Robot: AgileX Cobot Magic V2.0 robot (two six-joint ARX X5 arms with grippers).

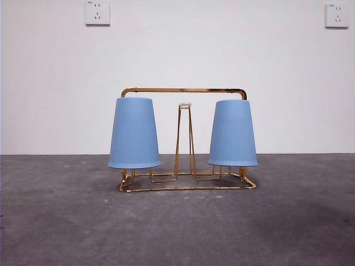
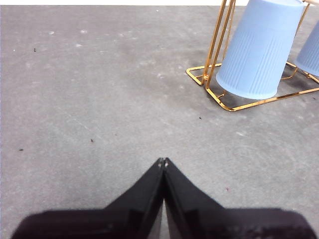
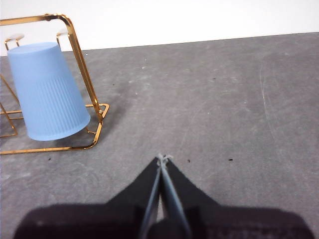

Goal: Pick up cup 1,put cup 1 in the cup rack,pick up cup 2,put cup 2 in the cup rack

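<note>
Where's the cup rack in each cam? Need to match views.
Front view: the cup rack stands mid-picture, a blue cup inverted at each end.
Left wrist view: its base corner at upper right, with a cup.
Right wrist view: its handle frame at upper left.
Shared landmark: the gold handle frame.

The cup rack stands on the table, in front of the wall. One cup sits upside down on a peg at 9 o'clock. The other cup sits upside down at 3 o'clock. A bare peg stands between them.
</note>
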